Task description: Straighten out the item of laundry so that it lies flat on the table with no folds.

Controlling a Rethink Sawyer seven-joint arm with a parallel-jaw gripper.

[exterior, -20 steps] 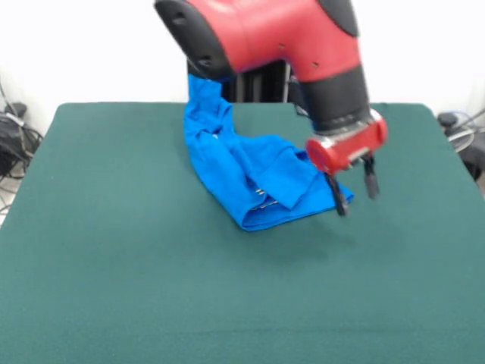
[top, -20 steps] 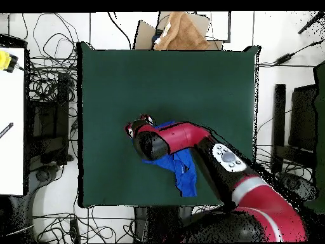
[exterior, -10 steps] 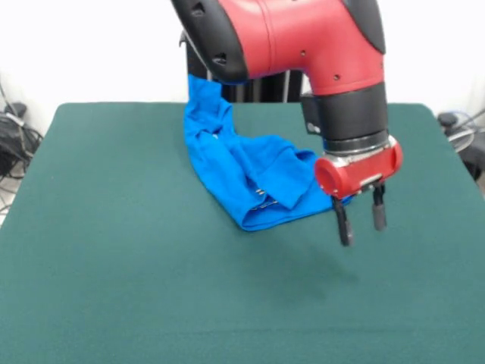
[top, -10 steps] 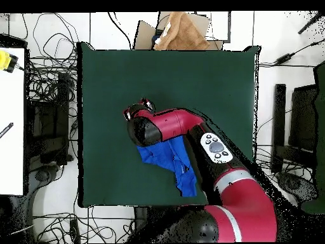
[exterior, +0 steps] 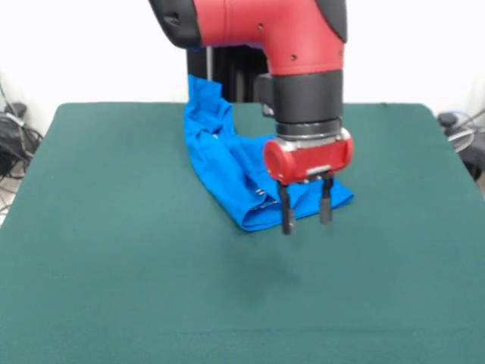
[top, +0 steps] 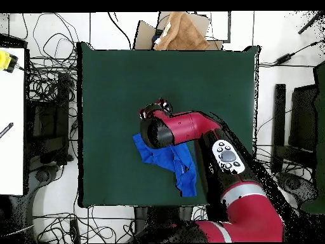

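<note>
The item of laundry (exterior: 235, 163), a bright blue shirt, lies bunched and folded on the far half of the green table (exterior: 114, 250), one end trailing over the far edge. In the overhead view the shirt (top: 171, 162) shows partly under the arm. My gripper (exterior: 305, 214) hangs open over bare table just in front of the shirt's near hem, its two dark fingers (exterior: 286, 214) pointing down with nothing between them. In the overhead view the gripper (top: 154, 110) shows just beyond the red wrist.
A brown cloth in a cardboard box (top: 181, 33) sits past one table edge. Cables and equipment (top: 47, 121) surround the table. A white surface (top: 11, 121) lies along one side.
The gripper has swung left in the front view, from beside the shirt's right corner to over the bare table in front of its near hem. It stays open. The shirt has not moved.
</note>
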